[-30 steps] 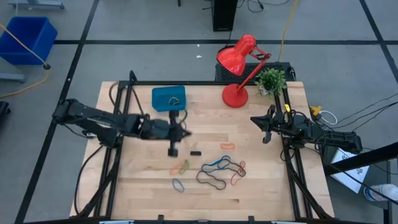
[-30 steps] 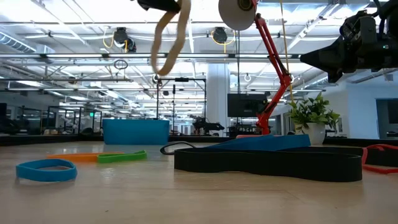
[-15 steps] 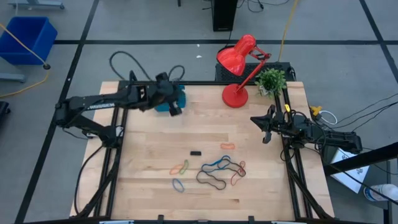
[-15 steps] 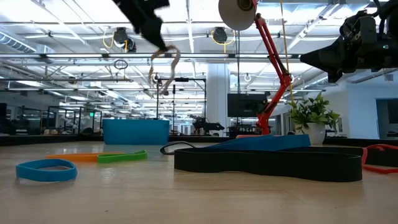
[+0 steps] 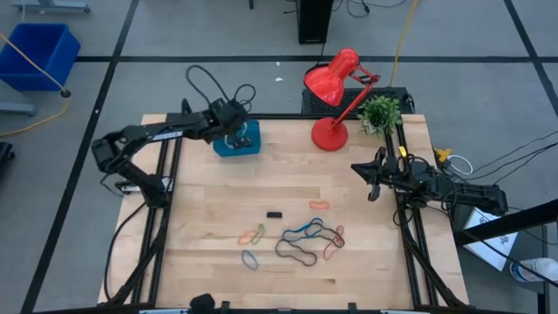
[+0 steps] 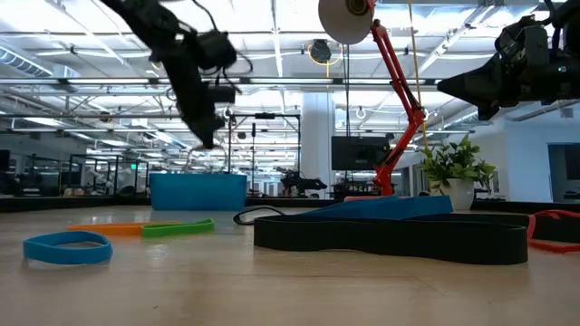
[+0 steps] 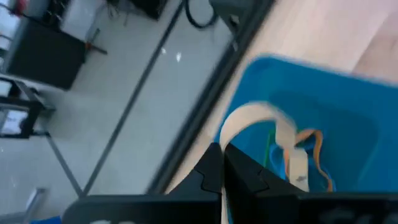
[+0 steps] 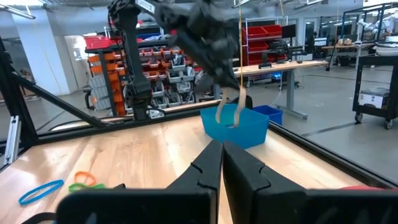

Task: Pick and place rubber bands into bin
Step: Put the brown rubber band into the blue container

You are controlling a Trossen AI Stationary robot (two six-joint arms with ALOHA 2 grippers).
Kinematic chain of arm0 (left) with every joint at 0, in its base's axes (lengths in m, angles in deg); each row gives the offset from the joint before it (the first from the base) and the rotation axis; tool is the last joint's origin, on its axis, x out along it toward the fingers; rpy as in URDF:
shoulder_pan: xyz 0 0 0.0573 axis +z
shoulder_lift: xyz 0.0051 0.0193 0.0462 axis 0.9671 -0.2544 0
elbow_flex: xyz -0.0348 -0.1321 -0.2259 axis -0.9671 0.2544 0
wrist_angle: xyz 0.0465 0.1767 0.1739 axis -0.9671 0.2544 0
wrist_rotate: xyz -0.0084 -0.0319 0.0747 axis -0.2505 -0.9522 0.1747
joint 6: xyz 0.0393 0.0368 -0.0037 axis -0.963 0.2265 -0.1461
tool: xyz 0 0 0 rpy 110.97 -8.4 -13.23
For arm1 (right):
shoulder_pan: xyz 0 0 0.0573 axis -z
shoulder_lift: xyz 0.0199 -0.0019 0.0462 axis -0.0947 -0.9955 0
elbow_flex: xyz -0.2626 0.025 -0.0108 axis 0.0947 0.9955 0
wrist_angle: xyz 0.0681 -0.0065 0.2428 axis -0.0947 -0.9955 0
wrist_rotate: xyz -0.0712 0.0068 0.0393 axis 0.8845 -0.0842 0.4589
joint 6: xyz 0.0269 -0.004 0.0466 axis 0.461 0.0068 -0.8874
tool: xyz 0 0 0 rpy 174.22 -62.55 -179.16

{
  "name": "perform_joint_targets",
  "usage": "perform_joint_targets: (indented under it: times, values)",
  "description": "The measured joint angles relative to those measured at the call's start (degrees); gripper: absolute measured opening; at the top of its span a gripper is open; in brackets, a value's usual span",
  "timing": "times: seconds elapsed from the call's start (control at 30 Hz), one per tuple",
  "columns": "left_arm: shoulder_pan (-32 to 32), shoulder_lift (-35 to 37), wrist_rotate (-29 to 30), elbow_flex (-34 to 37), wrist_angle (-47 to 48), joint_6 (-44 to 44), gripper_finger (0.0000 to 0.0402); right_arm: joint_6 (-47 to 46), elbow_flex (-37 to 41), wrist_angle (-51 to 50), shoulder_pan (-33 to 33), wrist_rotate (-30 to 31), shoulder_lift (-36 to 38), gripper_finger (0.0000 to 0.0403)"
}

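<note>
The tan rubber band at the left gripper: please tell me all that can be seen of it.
The tan rubber band is a flat, wide, floppy elastic loop of pale beige colour. It hangs as a drooping arch from the left gripper, whose fingers are shut on its upper end. Its lower part dangles inside the bin, a shallow teal-blue tray at the table's far left part, where green and orange bands already lie.

The high view looks straight down on the whole light wooden table (image 5: pixel 209 218) and the floor around it. The low view sits at table-top height, level with nearby bands, facing the room behind. The left wrist view looks closely down into the small teal-blue plastic bin (image 7: pixel 348 112). The right wrist view looks across the table from farther off. All four views share that bin (image 5: pixel 237 139) (image 6: pixel 198 191) (image 8: pixel 236 127).
</note>
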State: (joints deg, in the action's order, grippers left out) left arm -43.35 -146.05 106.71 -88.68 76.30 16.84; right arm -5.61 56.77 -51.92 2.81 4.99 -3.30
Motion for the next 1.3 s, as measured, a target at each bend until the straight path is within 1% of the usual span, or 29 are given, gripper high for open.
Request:
perform_joint_targets:
  times: [0.1,0.2,0.27,0.43,0.67,1.03,1.3]
  values:
    - [1.2,-3.0,-2.1,1.8,-3.1,0.0,0.0009,0.1,0.0,0.0,0.0,0.0,0.0,0.0009]
    - [1.6,-5.9,-4.6,2.1,-3.4,0.3,0.0005,0.1,0.0,0.0,0.0,0.0,0.0,0.0009]
    - [1.6,-7.5,-4.9,2.1,-4.0,0.7,0.0007,0.1,0.0,0.0,0.0,0.0,0.0,0.0009]
    - [1.6,-9.6,-5.2,2.1,-4.2,1.1,0.003,0.1,0.0,0.0,0.0,0.0,0.0,0.0009]
    - [1.6,-9.3,-6.2,2.1,-4.0,1.0,0.0035,0.1,0.0,0.0,0.0,0.0,0.0,0.0009]
    - [1.4,-4.9,-5.7,2.0,-4.0,1.0,0.0037,0.1,0.0,0.0,0.0,0.0,0.0,0.0009]
    - [1.2,-4.7,-5.8,2.0,-4.0,1.1,0.0037,0.1,0.0,0.0,0.0,0.0,0.0,0.0009]
